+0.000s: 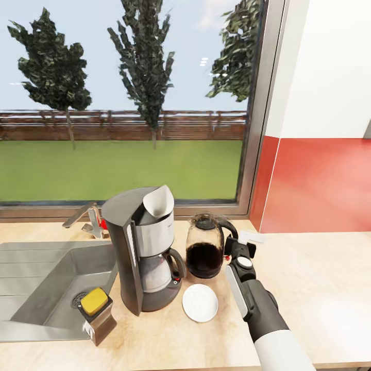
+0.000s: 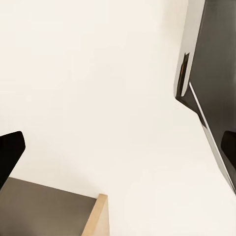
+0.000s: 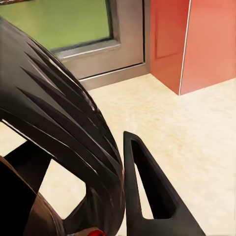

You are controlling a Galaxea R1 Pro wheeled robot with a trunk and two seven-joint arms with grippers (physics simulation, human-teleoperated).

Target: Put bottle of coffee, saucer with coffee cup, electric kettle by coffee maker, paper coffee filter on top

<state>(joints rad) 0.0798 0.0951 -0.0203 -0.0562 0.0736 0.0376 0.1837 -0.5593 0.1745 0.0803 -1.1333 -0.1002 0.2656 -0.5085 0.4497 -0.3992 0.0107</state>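
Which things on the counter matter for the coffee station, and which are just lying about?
For the job: coffee maker with paper filter on top, electric kettle at the right gripper, saucer, bottle of coffee.
Just there: sink, faucet.

Right arm [image 1: 260, 304]: forearm shell white at near end, dark grey glossy sleeve toward wrist, pale grey flat strip along inner side. Wrist: black block with round white cap on top. Right claw [image 1: 242, 242]: black. One right claw finger [image 3: 152, 196]: black, tapered, long slot cut through. Left claw fingertips [image 2: 9, 152]: black, rounded.
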